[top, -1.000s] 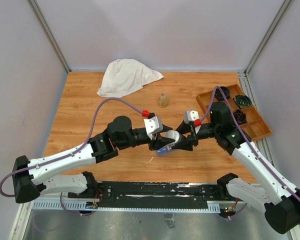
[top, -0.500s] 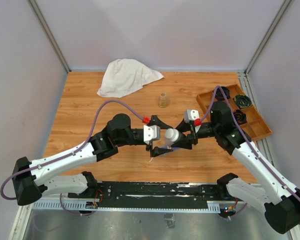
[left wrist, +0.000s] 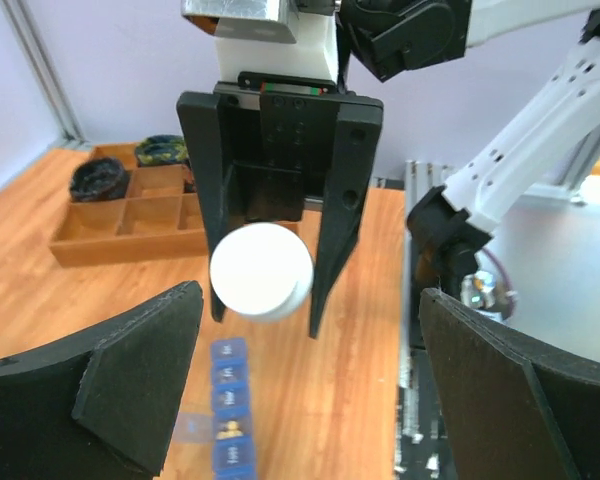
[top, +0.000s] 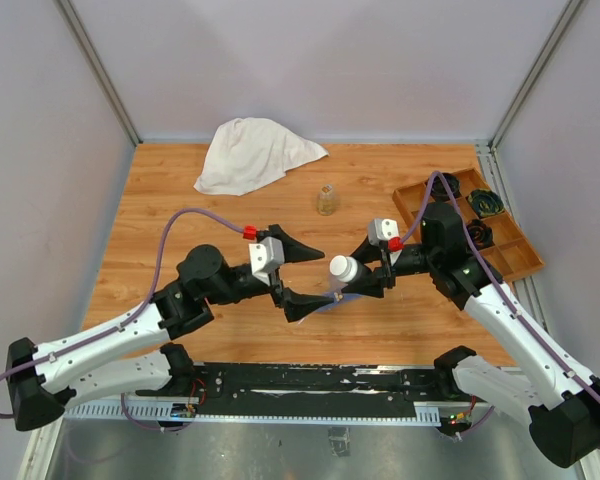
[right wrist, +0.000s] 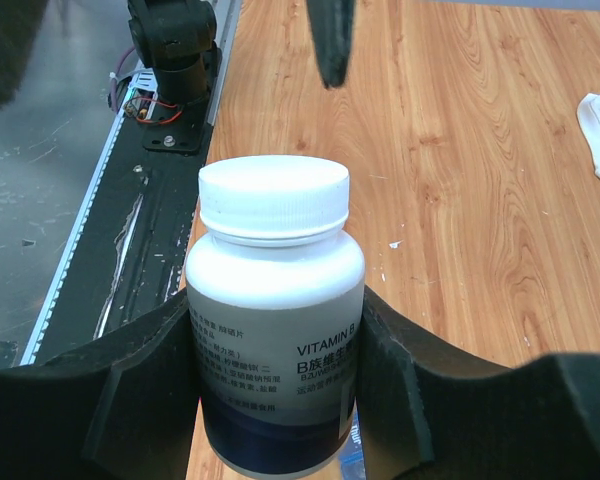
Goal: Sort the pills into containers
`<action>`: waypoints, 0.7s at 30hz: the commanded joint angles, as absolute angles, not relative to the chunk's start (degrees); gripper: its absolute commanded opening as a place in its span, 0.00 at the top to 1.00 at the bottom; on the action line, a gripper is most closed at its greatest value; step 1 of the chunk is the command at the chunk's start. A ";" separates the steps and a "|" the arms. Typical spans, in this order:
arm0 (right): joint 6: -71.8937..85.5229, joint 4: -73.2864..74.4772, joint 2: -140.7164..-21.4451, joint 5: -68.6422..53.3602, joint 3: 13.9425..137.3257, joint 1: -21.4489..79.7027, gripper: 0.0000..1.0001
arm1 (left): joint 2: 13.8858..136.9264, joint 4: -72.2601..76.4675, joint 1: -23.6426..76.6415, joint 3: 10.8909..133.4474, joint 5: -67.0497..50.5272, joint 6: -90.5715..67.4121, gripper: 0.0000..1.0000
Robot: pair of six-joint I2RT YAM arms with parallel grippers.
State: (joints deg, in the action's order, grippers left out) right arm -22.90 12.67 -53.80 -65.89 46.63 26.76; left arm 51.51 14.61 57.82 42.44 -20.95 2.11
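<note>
A white vitamin bottle (top: 342, 268) with its white cap on was held tilted above the table (top: 180, 220), clamped at its body between the fingers of the right gripper (top: 360, 282). The cap was pointed away from that gripper, toward the left gripper (top: 325, 276).

The fingers of the left gripper were spread wide, one to each side of the bottle's cap end and clear of it; nothing was held between them.

The blue pill organizer (left wrist: 230, 410) was seen lying on the table directly beneath the bottle, its row of square compartments running out from under the cap toward the left gripper. Something small and yellowish was seen in one compartment; it could not be told what it was.

A small clear jar (top: 327, 199) was set upright beyond the bottle, toward the back of the table. A crumpled white cloth (top: 255, 152) was found farther back still, on the left arm's side of the bottle. A wooden divided tray (top: 500, 250), with dark items in some sections, was placed well to the right-arm side of the bottle.
</note>
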 commanded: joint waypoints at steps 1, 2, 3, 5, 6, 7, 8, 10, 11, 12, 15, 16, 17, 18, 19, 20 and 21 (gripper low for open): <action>-22.85 11.16 -53.78 -65.62 47.38 25.66 0.98 | 45.89 23.85 57.77 37.43 -18.91 -11.47 0.01; -22.85 11.21 -53.87 -65.60 47.42 25.66 0.98 | 44.52 25.91 57.78 35.89 -18.37 -14.15 0.01; -22.94 11.24 -53.94 -65.57 47.43 25.66 0.98 | 42.64 28.22 57.80 34.38 -17.60 -16.53 0.01; -23.02 11.32 -54.03 -65.42 47.42 25.66 0.98 | 40.11 32.23 57.76 31.44 -14.68 -21.02 0.01; -23.03 11.34 -54.09 -65.44 47.42 25.66 0.98 | 39.17 33.56 57.82 30.22 -12.58 -24.40 0.02; -23.09 11.34 -54.13 -65.36 47.42 25.66 0.98 | 38.51 34.06 57.79 29.41 -10.24 -26.75 0.03; -23.11 11.34 -54.26 -65.26 47.43 25.66 0.98 | 38.20 33.99 57.77 28.96 -7.84 -28.74 0.04; -23.20 11.38 -54.44 -64.99 47.32 25.66 0.98 | 38.31 32.69 57.77 28.77 -2.90 -32.19 0.09; -23.32 11.47 -54.49 -64.89 47.37 25.66 0.98 | 38.80 31.34 57.89 29.30 -1.38 -33.06 0.12; -23.37 11.51 -54.56 -64.93 47.39 25.59 0.98 | 39.62 29.31 58.00 30.32 0.34 -33.75 0.14; -23.47 11.56 -54.54 -64.85 47.41 25.58 0.98 | 42.60 22.40 61.34 34.00 9.16 -32.82 0.16; -23.53 11.61 -54.50 -64.78 47.47 25.58 0.98 | 43.74 20.54 63.47 35.80 12.97 -31.73 0.16; -23.55 11.60 -54.49 -64.79 47.38 25.58 0.98 | 44.93 18.38 65.34 37.14 16.65 -30.64 0.15; -23.60 11.65 -54.49 -64.82 47.37 25.58 0.98 | 46.28 16.80 67.17 38.73 19.75 -29.57 0.15; -23.66 11.68 -54.49 -64.83 47.40 25.58 0.98 | 47.71 15.34 68.53 40.34 21.91 -28.99 0.15; -23.64 11.69 -54.49 -64.84 47.41 25.58 0.98 | 49.10 14.32 69.37 41.70 23.02 -28.55 0.15; -23.64 11.62 -54.49 -64.79 47.43 25.58 0.98 | 50.51 13.27 70.02 43.07 23.82 -28.20 0.15</action>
